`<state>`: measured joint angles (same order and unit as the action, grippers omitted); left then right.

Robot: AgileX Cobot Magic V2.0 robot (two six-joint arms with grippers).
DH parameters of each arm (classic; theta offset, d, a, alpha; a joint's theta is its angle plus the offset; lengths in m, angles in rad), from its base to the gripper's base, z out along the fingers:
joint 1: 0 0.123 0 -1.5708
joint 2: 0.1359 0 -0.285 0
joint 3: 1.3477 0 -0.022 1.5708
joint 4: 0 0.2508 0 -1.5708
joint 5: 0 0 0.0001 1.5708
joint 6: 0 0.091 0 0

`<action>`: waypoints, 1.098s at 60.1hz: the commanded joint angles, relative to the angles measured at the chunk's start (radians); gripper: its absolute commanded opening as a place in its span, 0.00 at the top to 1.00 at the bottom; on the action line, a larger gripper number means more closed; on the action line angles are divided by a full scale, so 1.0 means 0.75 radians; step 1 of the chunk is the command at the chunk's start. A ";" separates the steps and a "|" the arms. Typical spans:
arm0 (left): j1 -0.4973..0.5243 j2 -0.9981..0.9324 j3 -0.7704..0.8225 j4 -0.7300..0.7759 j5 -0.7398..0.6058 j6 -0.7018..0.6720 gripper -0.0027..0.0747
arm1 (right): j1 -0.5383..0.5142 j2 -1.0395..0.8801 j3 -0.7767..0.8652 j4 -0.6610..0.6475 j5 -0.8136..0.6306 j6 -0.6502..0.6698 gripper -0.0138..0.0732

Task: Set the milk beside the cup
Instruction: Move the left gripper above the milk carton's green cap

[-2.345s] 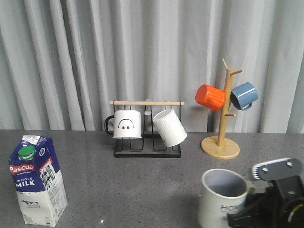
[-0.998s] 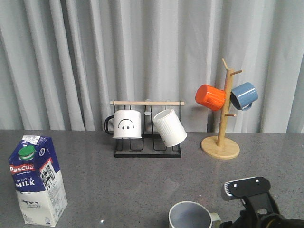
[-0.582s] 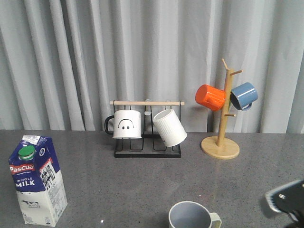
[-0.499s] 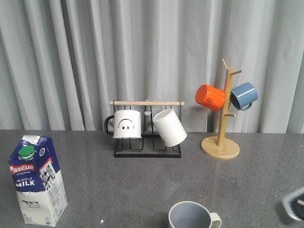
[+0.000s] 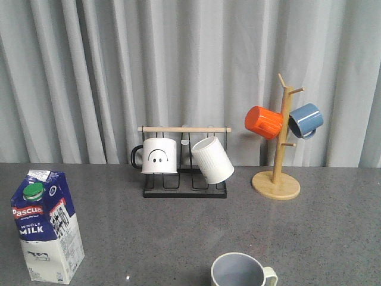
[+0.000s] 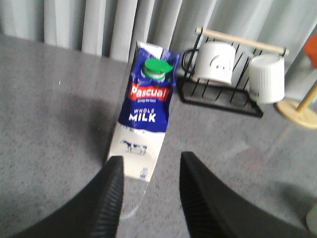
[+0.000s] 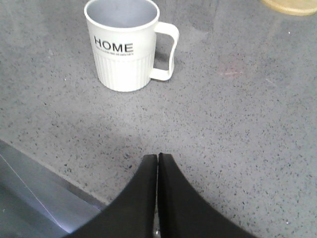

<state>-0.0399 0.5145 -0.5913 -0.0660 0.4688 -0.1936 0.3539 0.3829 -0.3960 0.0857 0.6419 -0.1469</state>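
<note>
Left pincer (image 6: 148,196) gapes before milk (image 6: 143,114); cup (image 5: 243,271) partly cropped.

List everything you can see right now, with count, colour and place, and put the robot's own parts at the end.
milk carton: 1, blue and white with green cap, upright at the table's front left.
HOME mug: 1, pale cream with grey-blue inside, upright at the table's front centre, handle to the right in the front view.
black wire rack: 1, wooden top bar, back centre.
smiley mug: 1, white, on the rack's left.
ribbed mug: 1, white, tilted on the rack's right.
wooden mug tree: 1, back right.
orange mug: 1, on the tree's left side.
blue mug: 1, on the tree's right side.
curtain: grey, behind the table.
table: grey speckled.
left gripper: black, open, facing the milk carton.
right gripper: black, shut, empty, apart from the HOME mug.
</note>
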 commanded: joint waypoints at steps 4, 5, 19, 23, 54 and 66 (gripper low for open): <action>-0.003 0.079 -0.206 -0.017 0.107 0.096 0.41 | -0.002 0.007 0.000 -0.011 -0.112 -0.015 0.85; -0.003 0.087 -0.227 -0.017 0.122 0.106 0.39 | -0.002 0.007 0.007 -0.011 -0.112 -0.015 0.85; -0.003 0.288 -0.669 -0.019 0.511 0.247 0.24 | -0.002 0.007 0.023 -0.006 -0.133 -0.015 0.85; -0.003 0.369 -0.806 -0.031 0.628 0.275 0.24 | -0.002 0.007 0.023 -0.006 -0.133 -0.015 0.85; -0.003 1.006 -1.505 -0.120 1.039 0.518 0.24 | -0.002 0.007 0.023 0.000 -0.132 -0.015 0.85; -0.003 1.036 -1.509 -0.120 1.004 0.512 0.24 | -0.002 0.007 0.023 0.000 -0.132 -0.014 0.85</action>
<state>-0.0399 1.3143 -1.6881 -0.1395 1.2699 0.1872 0.3539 0.3819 -0.3488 0.0840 0.6147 -0.1469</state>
